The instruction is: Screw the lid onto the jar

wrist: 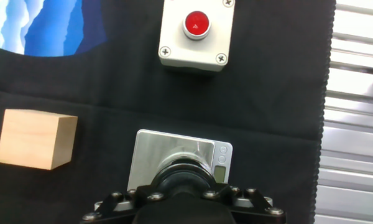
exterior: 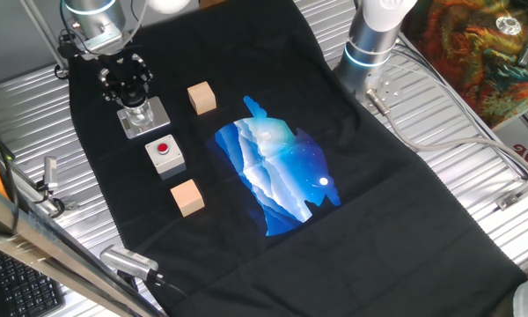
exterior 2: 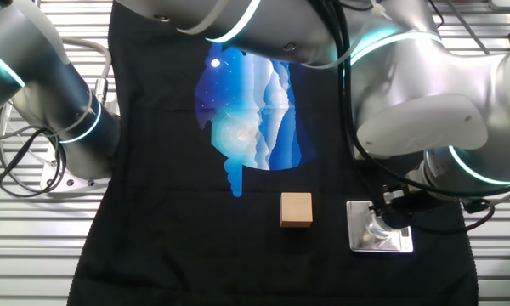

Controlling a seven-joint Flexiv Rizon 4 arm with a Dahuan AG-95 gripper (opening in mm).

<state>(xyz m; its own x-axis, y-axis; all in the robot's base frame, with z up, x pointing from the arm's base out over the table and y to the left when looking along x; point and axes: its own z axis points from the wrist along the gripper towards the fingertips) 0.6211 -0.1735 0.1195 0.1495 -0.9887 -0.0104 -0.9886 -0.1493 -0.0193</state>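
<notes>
The jar [exterior: 139,114] is a small clear cylinder on a small digital scale, standing at the back left of the black cloth. My gripper [exterior: 128,85] hangs straight over it, its black fingers closed round the black lid [wrist: 185,173], which sits on top of the jar. In the hand view the lid hides the jar and only the scale shows round it. In the other fixed view the gripper [exterior 2: 393,209] sits low over the jar [exterior 2: 375,230] and the scale.
A grey box with a red button [exterior: 165,153] stands just in front of the jar. One wooden cube [exterior: 201,97] lies to the jar's right and another [exterior: 187,196] lies nearer the front. The cloth's edge [wrist: 326,124] and the ribbed metal table run close beside the jar.
</notes>
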